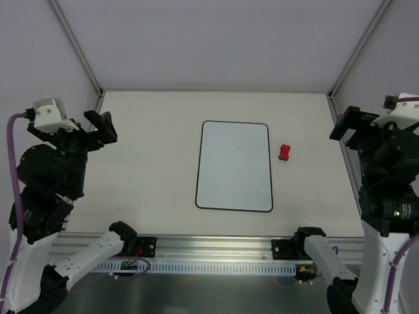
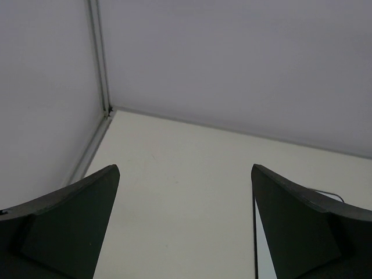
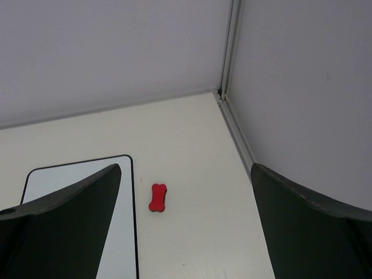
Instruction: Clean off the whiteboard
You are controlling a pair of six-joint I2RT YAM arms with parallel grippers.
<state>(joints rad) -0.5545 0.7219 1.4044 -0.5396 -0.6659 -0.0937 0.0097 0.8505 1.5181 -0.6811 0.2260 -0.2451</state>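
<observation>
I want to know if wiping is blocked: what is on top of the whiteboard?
Nothing rests on the whiteboard; no writing shows. The red eraser lies beside it, apart. Underneath is hidden.

Left gripper (image 2: 185,170) and right gripper (image 3: 186,168) hang raised at opposite sides, each with 2 fingers spread wide.
</observation>
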